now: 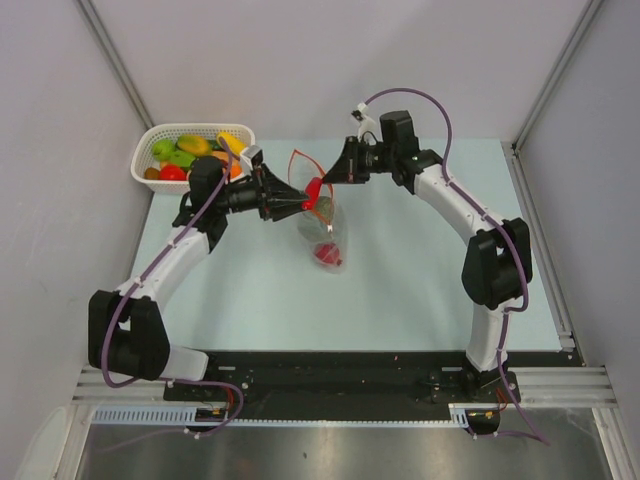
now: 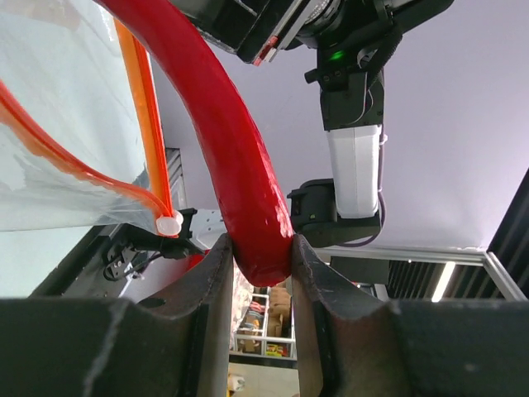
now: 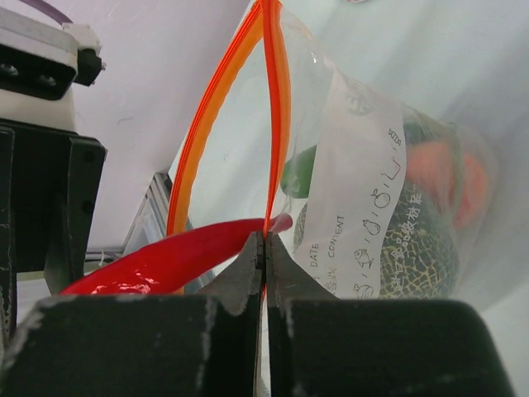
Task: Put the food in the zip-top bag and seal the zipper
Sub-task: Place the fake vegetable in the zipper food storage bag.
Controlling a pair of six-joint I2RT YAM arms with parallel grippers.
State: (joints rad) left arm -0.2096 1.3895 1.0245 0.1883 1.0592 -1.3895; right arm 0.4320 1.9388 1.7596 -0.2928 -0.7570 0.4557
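- Left gripper [image 2: 260, 248]: mine. Fingers clamped on one end of a curved red pepper [image 2: 231, 149], whose other end reaches the bag's mouth.
- Right gripper [image 3: 264, 244]: mine. Fingers pressed flat together on one side of the orange zipper [image 3: 277, 107], with the mouth gaping.
- Bag [image 3: 364, 165]: clear, held by my right gripper over the middle of the table [image 1: 420, 280]. It contains a netted green fruit [image 3: 417, 240] and a red fruit [image 1: 326, 253].
- White basket [image 1: 150, 150]: far left corner, holding more food [image 1: 195, 145].
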